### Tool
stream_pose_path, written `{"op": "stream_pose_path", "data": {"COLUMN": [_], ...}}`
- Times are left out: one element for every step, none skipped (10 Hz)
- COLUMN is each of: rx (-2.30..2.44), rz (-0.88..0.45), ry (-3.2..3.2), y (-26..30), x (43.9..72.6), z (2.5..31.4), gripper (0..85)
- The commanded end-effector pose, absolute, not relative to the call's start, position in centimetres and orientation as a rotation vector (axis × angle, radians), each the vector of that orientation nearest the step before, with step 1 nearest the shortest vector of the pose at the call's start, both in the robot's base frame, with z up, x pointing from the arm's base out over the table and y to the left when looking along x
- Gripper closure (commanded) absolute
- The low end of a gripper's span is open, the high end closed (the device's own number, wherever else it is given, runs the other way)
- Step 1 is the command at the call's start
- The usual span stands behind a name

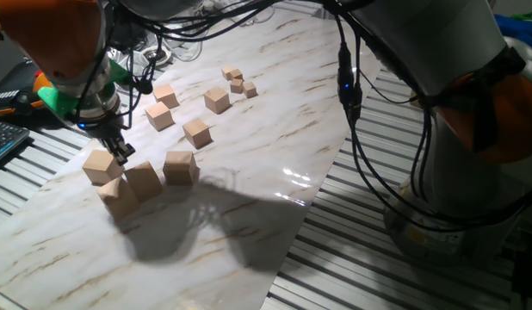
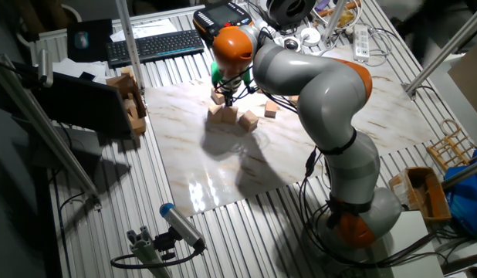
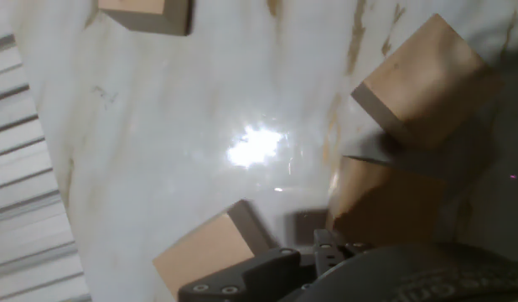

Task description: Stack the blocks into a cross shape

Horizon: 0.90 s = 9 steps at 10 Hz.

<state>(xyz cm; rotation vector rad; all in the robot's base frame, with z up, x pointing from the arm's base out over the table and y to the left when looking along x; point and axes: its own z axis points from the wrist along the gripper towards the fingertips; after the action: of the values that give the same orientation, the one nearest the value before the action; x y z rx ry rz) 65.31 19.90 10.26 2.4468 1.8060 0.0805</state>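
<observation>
One fixed view: claw (image 1: 121, 151) low among four blocks (image 1: 142, 179) on marbled tabletop (image 1: 249, 181), touching none; fingers shut. Smaller cubes (image 1: 195, 132) well behind.

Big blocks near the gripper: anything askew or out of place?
No damage or spills. The four big blocks sit in a loose cluster at mismatched angles, not a cross. One block beside the gripper looks tipped, not flat on the table.

A marble-patterned board (image 2: 223, 166) lies on a slatted metal table (image 2: 246, 239), with a black keyboard (image 2: 155, 46) beyond the board's far edge and a glare patch on its near end.
</observation>
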Motion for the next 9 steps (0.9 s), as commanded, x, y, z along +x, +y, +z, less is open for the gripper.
{"op": "stream_pose_path", "data": {"rx": [2.471,2.498,2.520,2.524,2.521,2.517,2.515,2.513,2.511], "rz": [0.081,0.076,0.076,0.074,0.076,0.072,0.074,0.071,0.069], "ry": [1.785,1.756,1.727,1.722,1.720,1.715,1.717,1.715,1.714], "y": [19.6,19.3,19.0,18.6,18.4,18.2,18.1,18.0,18.0], "x": [65.4,65.6,65.7,65.8,65.9,65.9,66.0,66.1,66.1], "z": [10.1,9.9,9.5,9.1,8.7,8.5,8.2,7.8,7.5], "gripper": [85.0,85.0,85.0,85.0,85.0,85.0,85.0,85.0,85.0]}}
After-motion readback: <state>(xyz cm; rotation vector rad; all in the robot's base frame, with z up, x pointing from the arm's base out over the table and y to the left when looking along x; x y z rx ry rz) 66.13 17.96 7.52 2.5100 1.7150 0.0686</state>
